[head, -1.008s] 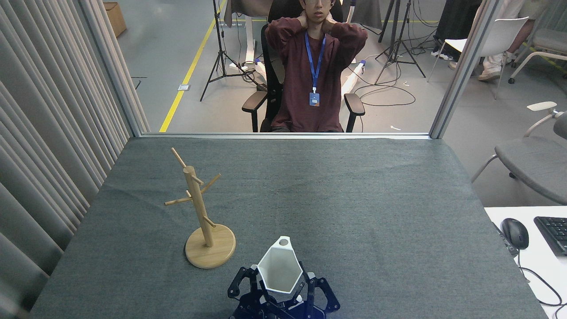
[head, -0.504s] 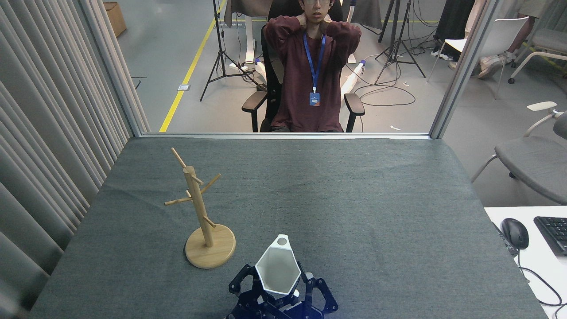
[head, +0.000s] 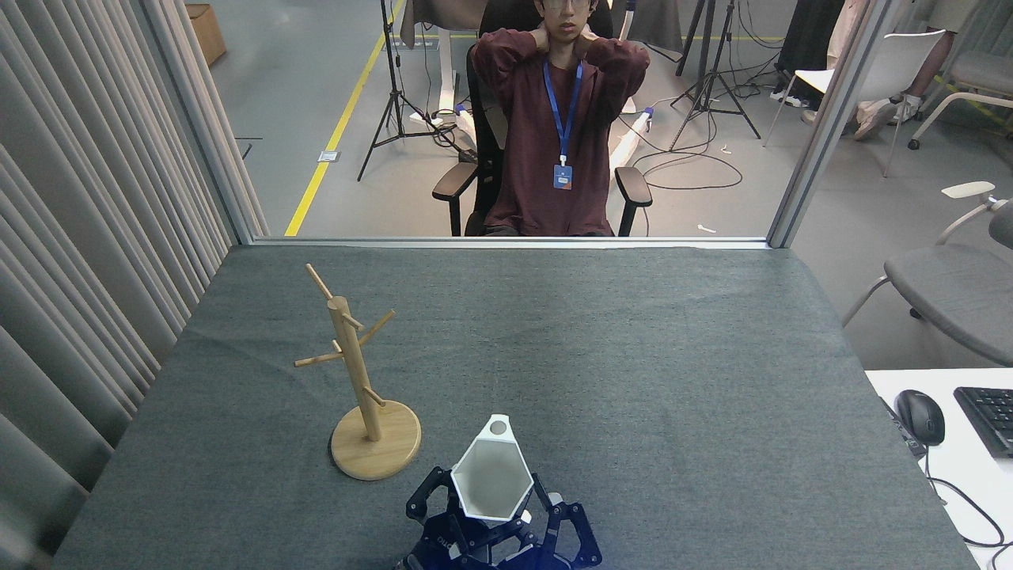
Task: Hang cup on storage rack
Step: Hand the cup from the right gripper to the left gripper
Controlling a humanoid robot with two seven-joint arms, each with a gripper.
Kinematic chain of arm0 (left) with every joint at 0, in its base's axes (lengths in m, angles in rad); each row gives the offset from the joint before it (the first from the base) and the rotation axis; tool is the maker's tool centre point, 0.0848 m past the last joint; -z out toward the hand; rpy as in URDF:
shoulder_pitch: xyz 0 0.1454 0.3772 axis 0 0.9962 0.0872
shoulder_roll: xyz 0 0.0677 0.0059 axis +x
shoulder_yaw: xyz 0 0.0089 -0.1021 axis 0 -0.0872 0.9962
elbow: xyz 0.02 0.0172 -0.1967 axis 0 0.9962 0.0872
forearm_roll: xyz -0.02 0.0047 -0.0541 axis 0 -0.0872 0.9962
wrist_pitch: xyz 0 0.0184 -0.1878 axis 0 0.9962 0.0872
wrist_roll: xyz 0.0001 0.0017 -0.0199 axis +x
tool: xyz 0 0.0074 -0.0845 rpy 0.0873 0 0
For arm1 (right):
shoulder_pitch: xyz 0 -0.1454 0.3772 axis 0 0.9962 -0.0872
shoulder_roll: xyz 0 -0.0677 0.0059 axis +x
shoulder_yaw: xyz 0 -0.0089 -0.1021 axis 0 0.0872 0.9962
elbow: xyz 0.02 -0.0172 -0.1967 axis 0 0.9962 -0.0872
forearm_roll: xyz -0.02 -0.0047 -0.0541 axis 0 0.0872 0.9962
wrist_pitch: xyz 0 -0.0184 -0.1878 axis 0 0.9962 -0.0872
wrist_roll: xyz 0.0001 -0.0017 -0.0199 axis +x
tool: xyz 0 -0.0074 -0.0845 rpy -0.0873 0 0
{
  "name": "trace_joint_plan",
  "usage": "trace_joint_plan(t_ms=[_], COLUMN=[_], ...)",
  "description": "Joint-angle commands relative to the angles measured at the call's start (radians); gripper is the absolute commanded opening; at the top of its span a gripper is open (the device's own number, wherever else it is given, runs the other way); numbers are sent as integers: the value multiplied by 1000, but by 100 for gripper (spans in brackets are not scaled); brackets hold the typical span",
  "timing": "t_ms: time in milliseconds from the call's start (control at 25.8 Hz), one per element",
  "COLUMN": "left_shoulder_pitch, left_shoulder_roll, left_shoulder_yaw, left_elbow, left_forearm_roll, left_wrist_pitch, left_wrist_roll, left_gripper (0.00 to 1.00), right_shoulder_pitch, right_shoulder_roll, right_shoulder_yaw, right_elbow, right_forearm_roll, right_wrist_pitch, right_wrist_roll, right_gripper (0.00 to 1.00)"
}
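At lower centre, the cup (head: 491,479), clamped in the gripper (head: 497,532) jaws, has been shifted slightly left towards the storage rack (head: 360,386).

Cup (head: 491,480) body below the rim hidden behind its own mouth and my tool (head: 495,522). Tool's lower part cut off by the bottom edge; can't tell which arm it belongs to. Grip contact hidden under the cup. Other tool also in view.
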Motion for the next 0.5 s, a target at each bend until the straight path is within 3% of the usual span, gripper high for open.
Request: trace_joint_plan(t_ms=[0, 271, 349, 388, 465], left_shoulder_pitch=[-2, -10, -13, -13, -13], left_shoulder_roll=[0, -9, -9, -9, -6], left_shoulder_yaw=[1, 1, 1, 1, 4], left_elbow=[6, 21, 21, 20, 18], left_forearm_roll=[0, 0, 0, 0, 0], left_wrist_pitch=[-2, 0, 1, 3, 4], left_wrist_roll=[20, 20, 20, 20, 20], left_gripper=[52, 53, 53, 53, 53], right_shoulder_pitch=[10, 11, -7, -30, -65], right_shoulder_roll=[-7, -3, 9, 16, 20], right_shoulder_yaw=[27, 65, 56, 33, -67], right_elbow=[-54, -196, -208, -205, -188], right_forearm_roll=[1, -1, -11, -30, -133], right_wrist_pitch=[-11, 1, 67, 134, 222], right_wrist_roll=[-23, -85, -109, -105, -85], right_gripper=[98, 98, 98, 98, 98])
